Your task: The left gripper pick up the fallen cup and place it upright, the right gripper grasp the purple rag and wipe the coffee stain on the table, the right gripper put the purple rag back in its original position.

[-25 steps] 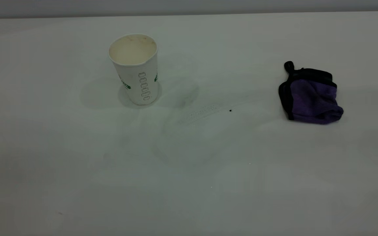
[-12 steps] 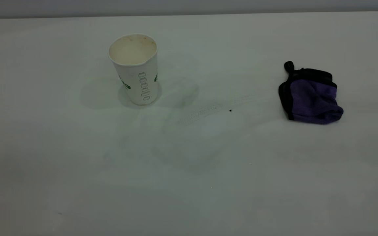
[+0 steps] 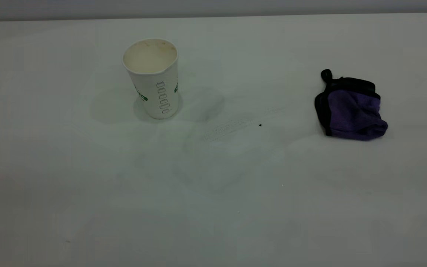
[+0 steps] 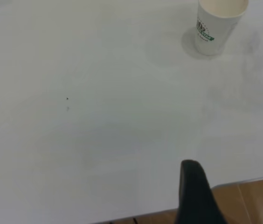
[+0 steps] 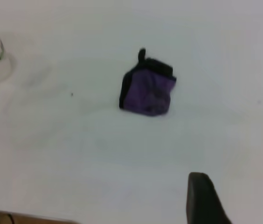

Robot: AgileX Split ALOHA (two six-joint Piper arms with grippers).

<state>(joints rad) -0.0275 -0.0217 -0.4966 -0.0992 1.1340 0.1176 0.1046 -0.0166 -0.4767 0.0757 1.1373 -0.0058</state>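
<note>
The cup (image 3: 154,79) stands upright on the white table (image 3: 87,193), left of centre, and also shows in the left wrist view (image 4: 218,23). The purple rag (image 3: 350,109) lies bunched at the right, free of any gripper, and shows in the right wrist view (image 5: 148,88). No coffee stain shows; only a faint smear (image 3: 228,128) and a tiny black speck (image 3: 260,125) lie between cup and rag. Neither gripper is in the exterior view. My left gripper (image 4: 236,186) shows one dark finger (image 4: 194,191), far from the cup. My right gripper (image 5: 236,191) is open and empty, well back from the rag.
The table's near edge and a brown floor (image 4: 252,196) show behind the left finger. The table's far edge (image 3: 213,16) runs along the back. A small speck (image 4: 67,98) lies on the table's left part.
</note>
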